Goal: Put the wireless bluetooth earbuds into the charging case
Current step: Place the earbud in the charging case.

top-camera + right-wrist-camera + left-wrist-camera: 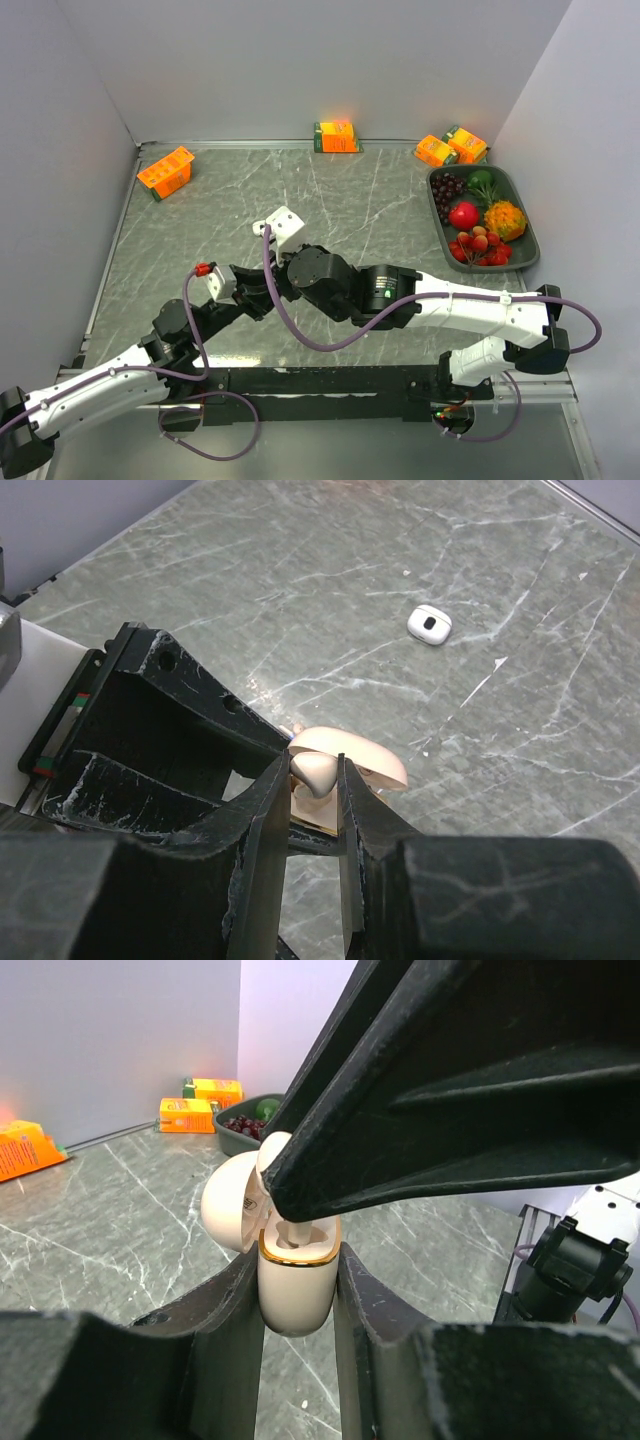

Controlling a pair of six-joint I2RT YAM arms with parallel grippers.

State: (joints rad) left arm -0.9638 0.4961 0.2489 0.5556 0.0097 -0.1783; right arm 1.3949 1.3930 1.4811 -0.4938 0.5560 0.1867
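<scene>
Left wrist view: my left gripper (296, 1268) is clamped tight on the beige charging case (296, 1300) at the centre of the frame, with its lid (228, 1205) swung open to the left. My right gripper (313, 780), its jaws narrowly parted, pinches one earbud (318, 770) whose stem sits at the mouth of the case. To seat it well, I should hold the case upright, lower the stem straight into its socket, and release only once the bud sits flush.

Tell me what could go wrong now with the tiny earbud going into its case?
1. The earbud, pinched by the right gripper, may go in crooked and jam.
2. Pushing down could slide the charging case in the left gripper.
3. The open lid might get bumped.
</scene>
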